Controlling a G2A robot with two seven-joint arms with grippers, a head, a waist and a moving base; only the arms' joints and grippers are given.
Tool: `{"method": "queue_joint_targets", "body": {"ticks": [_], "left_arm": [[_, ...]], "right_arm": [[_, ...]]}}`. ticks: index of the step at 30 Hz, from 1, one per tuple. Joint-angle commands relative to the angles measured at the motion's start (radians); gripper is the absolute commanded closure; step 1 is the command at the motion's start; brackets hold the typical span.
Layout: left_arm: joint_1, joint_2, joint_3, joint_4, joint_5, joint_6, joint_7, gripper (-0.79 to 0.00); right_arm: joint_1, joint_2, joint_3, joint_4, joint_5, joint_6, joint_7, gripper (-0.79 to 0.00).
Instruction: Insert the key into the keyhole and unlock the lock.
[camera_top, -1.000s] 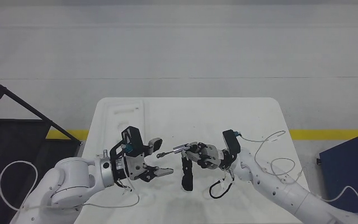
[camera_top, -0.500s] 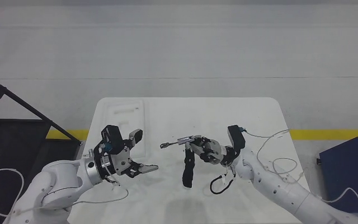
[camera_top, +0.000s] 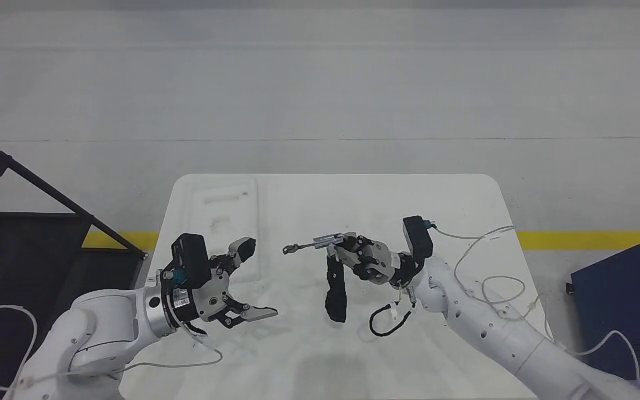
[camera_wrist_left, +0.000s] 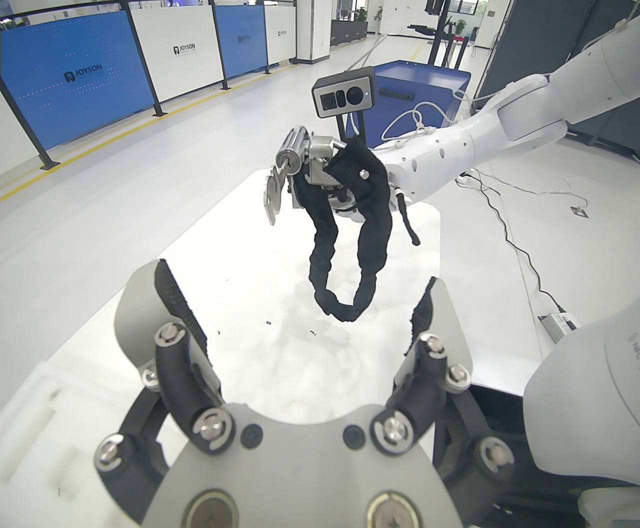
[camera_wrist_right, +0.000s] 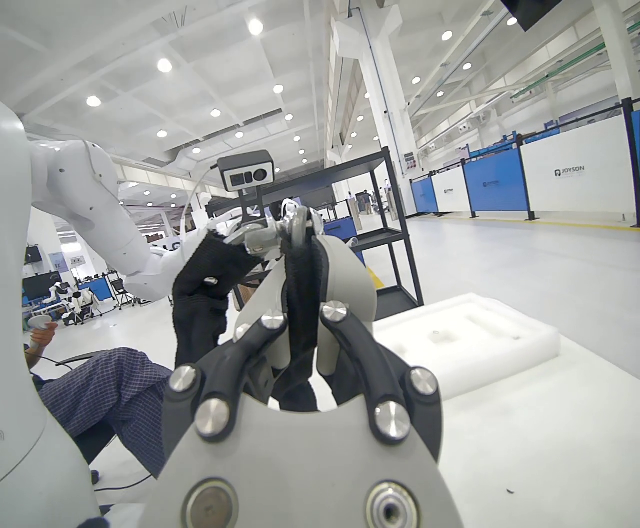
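My right gripper (camera_top: 352, 258) is shut on the lock, holding it above the middle of the table (camera_top: 440, 210). The lock is a silver cylinder (camera_wrist_left: 292, 152) on a black sleeved loop (camera_wrist_left: 370, 215) that hangs down. A key (camera_wrist_left: 272, 197) sticks out of the keyhole end, with another dangling from it; it points toward my left gripper. In the right wrist view the fingers (camera_wrist_right: 345, 270) pinch the black sleeve (camera_wrist_right: 300, 300) just below the silver body (camera_wrist_right: 260, 240). My left gripper (camera_wrist_left: 296, 280) is open and holds nothing, some way left of the key (camera_top: 290, 247).
A white foam tray (camera_top: 225, 205) with cut-out pockets lies at the table's far left corner. A black cable (camera_top: 385, 322) hangs above the table from the right arm's wrist. Bare tabletop lies between the two grippers. A seated person's leg (camera_wrist_right: 100, 390) is off the table.
My left gripper has drawn back to the left, away from the key, staying open. The right gripper has carried the lock slightly farther from the table's front edge.
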Motion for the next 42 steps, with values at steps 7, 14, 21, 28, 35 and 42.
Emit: {"method": "queue_joint_targets", "body": {"ticks": [7,14,21,28,35,42], "left_arm": [[0.0,0.0,0.0,0.0,0.0,0.0,0.0,-0.785],[0.0,0.0,0.0,0.0,0.0,0.0,0.0,-0.785],[-0.006,0.0,-0.011,-0.049,0.076,0.029,-0.024,-0.785],[0.05,-0.006,-0.025,-0.087,0.164,0.057,0.037,-0.785],[0.026,-0.007,-0.008,-0.063,0.1,0.022,0.053,-0.785],[-0.088,-0.005,0.065,0.01,0.009,-0.023,0.009,-0.785]], "right_arm": [[0.031,-0.028,-0.008,0.008,-0.009,0.0,0.0,0.0],[0.036,-0.034,-0.015,0.007,-0.023,0.0,0.0,0.0],[0.036,-0.034,-0.015,0.007,-0.023,0.0,0.0,0.0],[0.036,-0.034,-0.015,0.007,-0.023,0.0,0.0,0.0],[0.036,-0.034,-0.015,0.007,-0.023,0.0,0.0,0.0],[0.036,-0.034,-0.015,0.007,-0.023,0.0,0.0,0.0]]}}
